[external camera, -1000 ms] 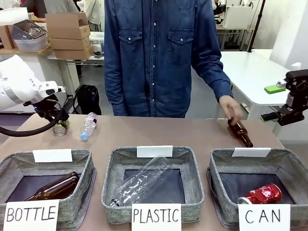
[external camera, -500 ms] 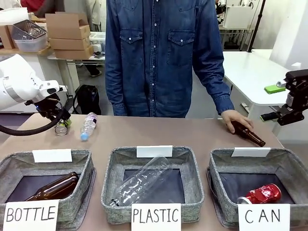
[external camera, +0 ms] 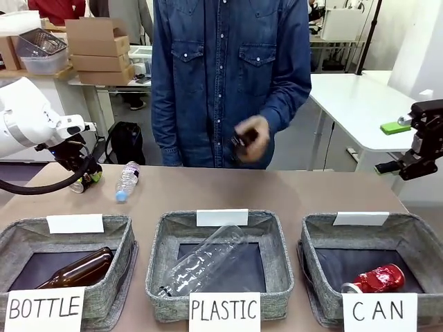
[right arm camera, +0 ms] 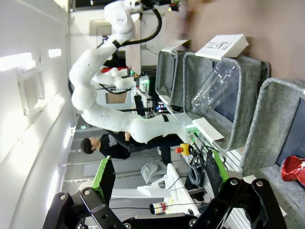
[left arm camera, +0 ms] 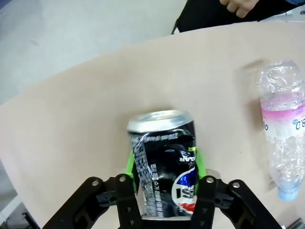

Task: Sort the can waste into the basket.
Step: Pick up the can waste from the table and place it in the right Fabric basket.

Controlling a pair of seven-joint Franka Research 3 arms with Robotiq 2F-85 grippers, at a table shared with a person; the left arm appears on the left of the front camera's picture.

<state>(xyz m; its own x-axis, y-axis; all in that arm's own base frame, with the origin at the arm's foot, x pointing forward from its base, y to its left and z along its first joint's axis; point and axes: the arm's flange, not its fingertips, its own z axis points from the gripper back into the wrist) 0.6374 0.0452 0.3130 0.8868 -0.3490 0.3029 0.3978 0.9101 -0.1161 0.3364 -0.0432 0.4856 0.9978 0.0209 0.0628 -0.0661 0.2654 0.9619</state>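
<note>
My left jaws are clenched across the dark can [left arm camera: 164,162] mid-body, at the tabletop's [external camera: 277,190] far left. Probably empty: light, thin-walled, slick, so squeeze gently. My right jaws are spread, holding nothing. The red can [external camera: 377,279] lies in the CAN basket [external camera: 415,232], near right.

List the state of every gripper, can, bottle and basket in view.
left gripper, shut on the dark can.
right gripper, open, empty.
red can, dented, lying in the CAN basket.
small plastic bottle, lying on the table.
large clear bottle, lying in the PLASTIC basket.
brown bottle, lying in the BOTTLE basket.
person's hand, above the table, holding something dark, blurred.
</note>
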